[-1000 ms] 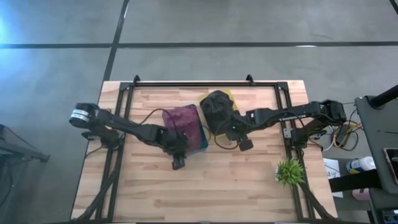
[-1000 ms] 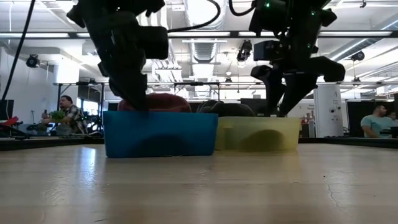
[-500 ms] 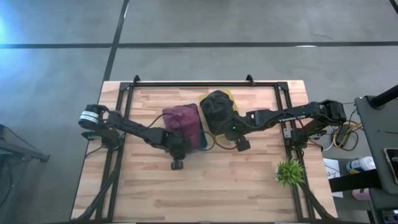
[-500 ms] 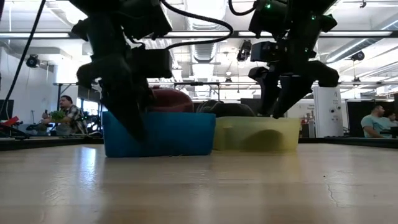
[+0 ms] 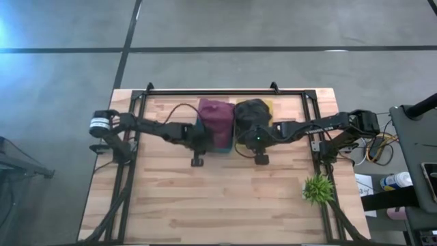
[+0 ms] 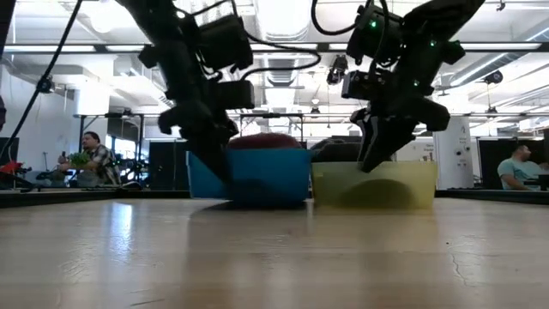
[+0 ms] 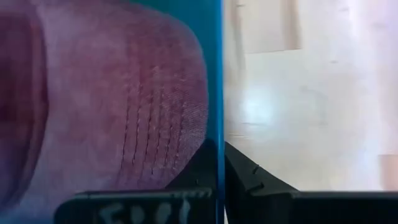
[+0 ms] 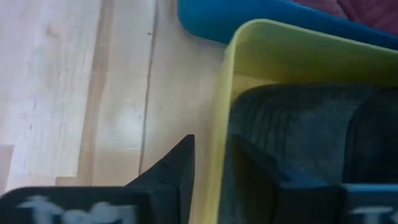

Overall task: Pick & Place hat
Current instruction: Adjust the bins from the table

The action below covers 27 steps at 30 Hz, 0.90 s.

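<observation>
A maroon hat (image 5: 214, 115) lies in a blue bin (image 6: 266, 176), and a dark grey hat (image 5: 251, 113) lies in a yellow bin (image 6: 386, 184). The two bins stand side by side at the middle of the table's far half. My left gripper (image 5: 199, 141) is shut on the blue bin's near wall. My right gripper (image 5: 260, 140) is closing on the yellow bin's near wall. In the low view both bins show their bottoms at table level. My left gripper pinches the blue bin's near wall (image 7: 219, 93), toward its left corner, one finger inside by the maroon hat and one outside. The fingers come from above, pointing down, across the rim. My right gripper has the yellow bin's near wall (image 8: 219, 143), close to the corner beside the blue bin, between its fingers: one finger (image 8: 255, 165) inside by the dark hat, one (image 8: 177, 162) outside. It comes from above, across the rim.
A small green plant (image 5: 317, 188) stands near the table's right front corner. A black rail frame (image 5: 212, 91) runs round the table top. Bare wood lies along the near half. People sit in the room behind (image 6: 90, 159).
My left gripper has gone toward the table's far edge, and both bins have slid and turned square to the table. My left gripper has shut on the blue bin's wall.
</observation>
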Available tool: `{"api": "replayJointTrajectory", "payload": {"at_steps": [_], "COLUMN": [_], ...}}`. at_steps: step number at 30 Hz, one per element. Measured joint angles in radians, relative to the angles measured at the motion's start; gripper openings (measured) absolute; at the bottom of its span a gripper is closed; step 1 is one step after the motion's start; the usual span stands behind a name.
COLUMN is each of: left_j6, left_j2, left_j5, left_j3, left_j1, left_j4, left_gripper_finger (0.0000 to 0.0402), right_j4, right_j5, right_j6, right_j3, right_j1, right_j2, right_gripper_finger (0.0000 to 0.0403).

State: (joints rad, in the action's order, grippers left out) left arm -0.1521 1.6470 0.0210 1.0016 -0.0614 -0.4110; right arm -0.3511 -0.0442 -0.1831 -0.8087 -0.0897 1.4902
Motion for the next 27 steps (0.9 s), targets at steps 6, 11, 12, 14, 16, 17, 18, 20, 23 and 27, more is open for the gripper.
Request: {"api": "replayJointTrajectory", "payload": {"at_steps": [6, 11, 12, 14, 16, 17, 18, 20, 23, 27], "left_j6": [-0.007, 0.034, 0.034, 0.015, -0.034, -0.067, -0.098, -0.139, -0.127, -0.101], "left_j2": [-0.001, -0.002, -0.002, -0.002, -0.002, -0.002, -0.002, -0.002, -0.002, -0.002], "left_j5": [-0.006, -0.038, -0.038, -0.037, -0.037, -0.037, -0.037, -0.036, -0.032, -0.021], "left_j3": [0.000, 0.000, -0.001, -0.004, -0.005, -0.005, -0.005, -0.005, -0.005, -0.005], "left_j1": [-0.101, -0.105, -0.102, -0.096, -0.094, -0.094, -0.094, -0.094, -0.102, -0.102], "left_j4": [0.000, 0.011, 0.020, 0.037, 0.044, 0.045, 0.045, 0.045, 0.045, 0.045], "left_gripper_finger": [0.0007, 0.0009, 0.0009, 0.0009, 0.0009, 0.0009, 0.0009, 0.0009, 0.0009, 0.0010], "right_j4": [0.014, 0.033, 0.031, 0.023, 0.017, 0.017, 0.017, 0.016, 0.015, 0.013], "right_j5": [-0.025, -0.042, -0.042, -0.029, -0.008, 0.003, 0.013, 0.020, 0.025, 0.025], "right_j6": [0.000, -0.154, -0.181, -0.216, -0.242, -0.258, -0.276, -0.299, -0.301, -0.306], "right_j3": [0.006, -0.003, -0.004, -0.008, -0.012, -0.014, -0.015, -0.017, -0.018, -0.018], "right_j1": [-0.052, -0.094, -0.100, -0.109, -0.113, -0.113, -0.113, -0.112, -0.112, -0.112], "right_j2": [0.000, 0.000, 0.000, 0.000, 0.000, 0.000, 0.000, 0.000, 0.000, 0.000], "right_gripper_finger": [0.0058, 0.0034, 0.0030, 0.0024, 0.0018, 0.0016, 0.0014, 0.0014, 0.0014, 0.0023]}}
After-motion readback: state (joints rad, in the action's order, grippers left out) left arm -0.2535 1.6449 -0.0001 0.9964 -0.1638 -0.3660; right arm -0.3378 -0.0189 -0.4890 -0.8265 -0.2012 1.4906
